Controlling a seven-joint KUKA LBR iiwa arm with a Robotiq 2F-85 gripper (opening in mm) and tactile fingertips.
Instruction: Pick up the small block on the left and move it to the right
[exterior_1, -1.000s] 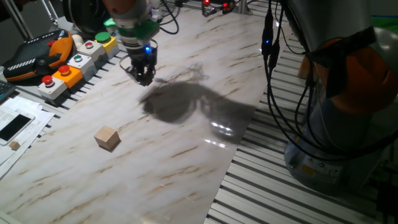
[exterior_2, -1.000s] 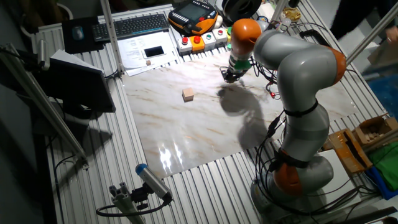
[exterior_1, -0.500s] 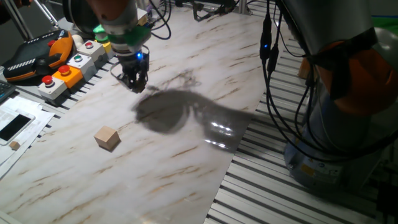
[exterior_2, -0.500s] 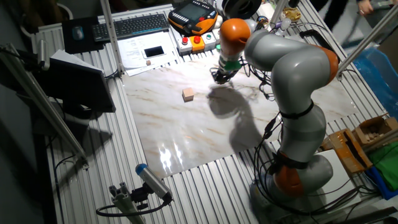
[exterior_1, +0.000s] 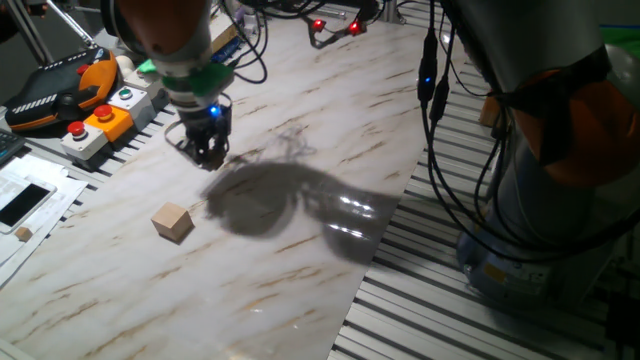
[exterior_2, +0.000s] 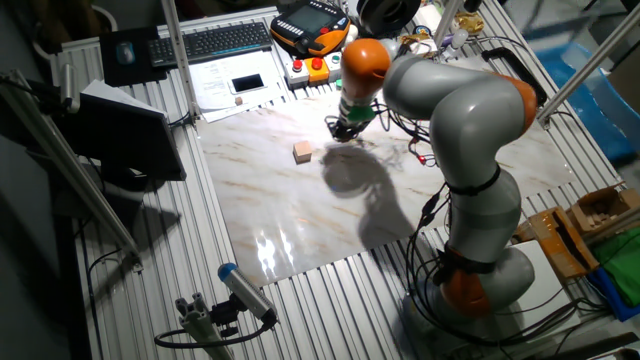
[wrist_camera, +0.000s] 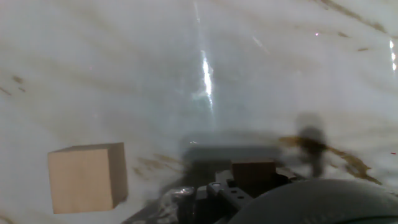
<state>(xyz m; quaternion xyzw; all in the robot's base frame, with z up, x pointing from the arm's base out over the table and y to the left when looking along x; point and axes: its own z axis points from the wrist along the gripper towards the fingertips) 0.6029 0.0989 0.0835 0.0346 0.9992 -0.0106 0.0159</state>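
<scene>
hand view: pincer (wrist_camera: 254, 182) clamps the small block (wrist_camera: 254, 169); larger cube (wrist_camera: 87, 177) apart left, open marble tabletop (wrist_camera: 124, 74) beyond.

1. One fixed view looks down low and close across the marble tabletop (exterior_1: 300, 230) towards the button boxes (exterior_1: 110, 110).
2. The other fixed view looks from high and far off, sharing that tabletop (exterior_2: 300, 210).
3. The hand view faces the marble at close range.
</scene>
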